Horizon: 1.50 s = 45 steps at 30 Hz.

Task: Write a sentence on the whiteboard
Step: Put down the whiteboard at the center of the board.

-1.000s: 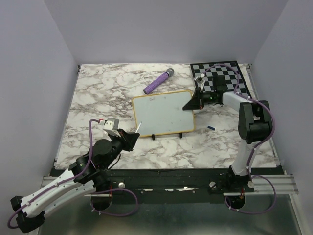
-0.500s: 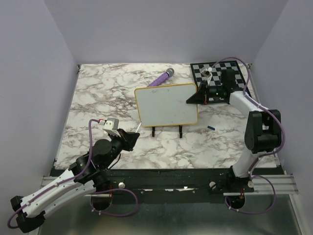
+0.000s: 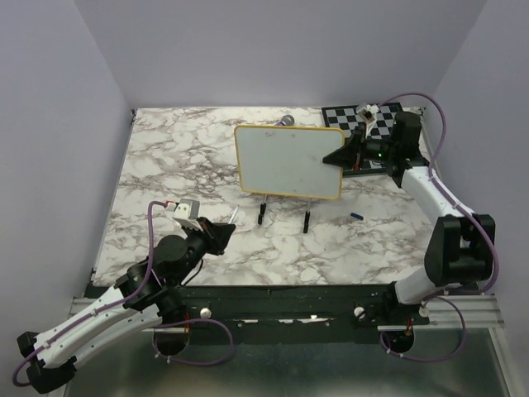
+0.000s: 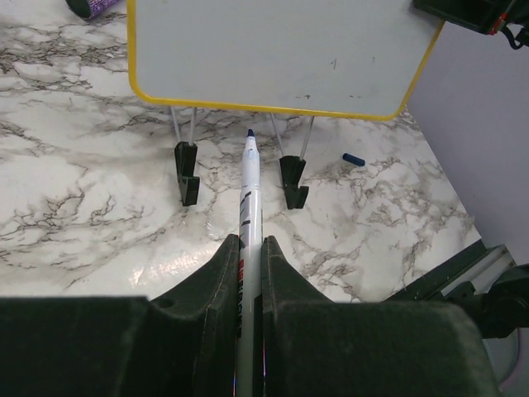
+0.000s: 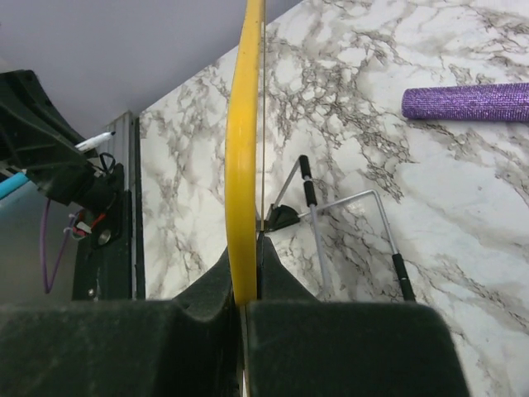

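The whiteboard (image 3: 289,161), white with a thin yellow frame, hangs tilted above the table, its wire legs and black feet (image 3: 307,220) dangling below it. My right gripper (image 3: 340,157) is shut on its right edge; in the right wrist view the yellow frame (image 5: 246,149) runs edge-on between the jaws of that gripper (image 5: 246,277). In the left wrist view the board's face (image 4: 281,50) shows only faint specks, and no sentence is visible. My left gripper (image 4: 248,248) is shut on a white marker (image 4: 250,190), whose blue tip points at the board from the near left (image 3: 234,215).
A purple glitter cylinder (image 5: 467,102) lies behind the board, mostly hidden in the top view (image 3: 286,121). A black-and-white checkered board (image 3: 372,116) sits at the back right. The blue marker cap (image 3: 356,216) lies on the marble near the right arm.
My right gripper has lifted the whiteboard off the table, up and toward the back right, so its face stands more upright. The left arm and marker have not moved.
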Each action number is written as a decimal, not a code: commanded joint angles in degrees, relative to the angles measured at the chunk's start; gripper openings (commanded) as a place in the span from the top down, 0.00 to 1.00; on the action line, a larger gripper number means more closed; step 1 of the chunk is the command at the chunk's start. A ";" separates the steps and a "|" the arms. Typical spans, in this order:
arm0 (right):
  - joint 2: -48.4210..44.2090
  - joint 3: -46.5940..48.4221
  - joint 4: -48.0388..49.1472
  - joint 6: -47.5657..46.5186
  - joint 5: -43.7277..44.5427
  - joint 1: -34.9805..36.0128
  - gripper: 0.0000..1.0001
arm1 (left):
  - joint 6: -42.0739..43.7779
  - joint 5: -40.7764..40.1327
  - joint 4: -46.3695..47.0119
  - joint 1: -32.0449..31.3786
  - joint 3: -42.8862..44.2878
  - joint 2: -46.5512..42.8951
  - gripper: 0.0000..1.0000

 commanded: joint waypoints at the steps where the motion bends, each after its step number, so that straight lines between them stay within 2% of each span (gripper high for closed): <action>1: -8.71 0.37 -4.50 -2.99 -1.21 -0.15 0.99 | 0.64 0.90 -1.34 -0.06 2.88 -0.87 1.00; 3: -11.77 -1.03 -10.03 -5.37 -0.94 -0.15 0.99 | 0.73 0.82 -1.87 0.03 2.97 -1.23 1.00; 7: -17.06 -4.46 -22.69 -15.82 1.59 -0.15 0.99 | 0.73 0.55 -2.74 0.03 3.50 -2.19 1.00; 8: -18.20 -5.24 -28.02 -21.06 2.30 -0.23 1.00 | 0.73 0.55 -3.09 -0.06 3.67 -2.28 1.00; 12: -23.73 -9.46 -34.22 -26.12 7.22 -0.15 0.99 | 0.64 0.55 -3.36 0.03 3.85 -2.63 1.00; 17: -29.71 -13.94 -35.28 -27.09 13.72 -0.41 1.00 | 0.56 0.90 -3.19 0.03 3.59 -2.28 1.00; 23: -29.99 -14.92 -35.11 -27.44 19.88 -0.94 0.99 | 0.56 1.26 -2.31 0.03 3.15 -1.93 1.00; 27: -25.61 -12.12 -33.70 -27.79 22.34 -1.64 0.99 | 0.64 1.69 -1.34 0.03 2.89 -1.23 1.00; 35: -16.99 -6.66 -32.47 -32.18 21.20 -2.61 0.99 | 0.82 2.75 -0.03 0.03 2.36 -0.26 1.00; 45: -9.69 0.63 -31.68 -33.33 18.39 -5.24 0.99 | 1.87 3.80 2.00 -0.06 1.48 2.02 1.00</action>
